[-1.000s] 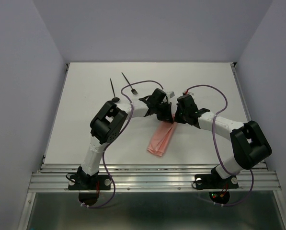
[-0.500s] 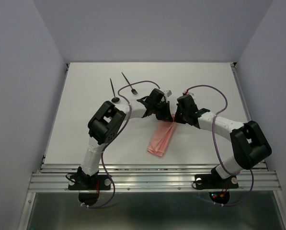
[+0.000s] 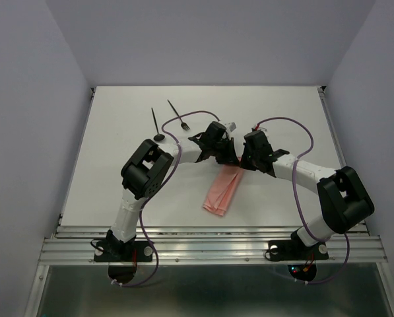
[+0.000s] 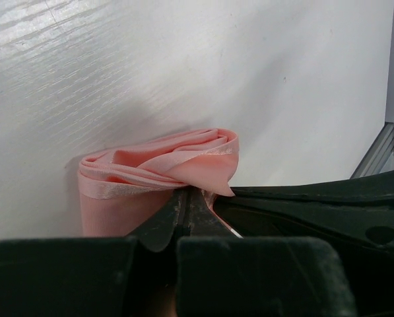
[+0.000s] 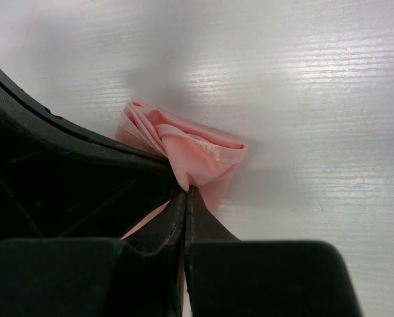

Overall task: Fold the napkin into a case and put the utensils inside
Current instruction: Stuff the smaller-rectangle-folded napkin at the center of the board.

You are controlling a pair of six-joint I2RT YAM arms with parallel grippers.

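- Both arms meet in the middle of the table point(image 3: 282, 112), wrists nearly bumping. The left gripper point(image 4: 187, 198) is clamped tight on the far end of the napkin point(image 3: 222, 191), with a bunched fold pinched right at its tips.
- The right gripper point(image 5: 185, 191) is clenched on that same end, just beside the left one. There's basically no gap between the two heads. The pink cloth puffs up in a wrinkled roll just ahead of both sets of tips.
- From the grip, the rest of the napkin trails back toward the arm bases as a narrow folded strip lying flat. Its near edge stops short of the table's front edge.
- The fork point(image 3: 178, 114) and spoon point(image 3: 156, 125) lie beyond the left gripper and off to its left, well apart from the cloth. They sit near each other, handles pointing toward the back wall. The spoon's bowl is near the left arm's elbow.
- As for room, a wide stretch of white tabletop shows beyond both grippers, and more out to the right of the right one.
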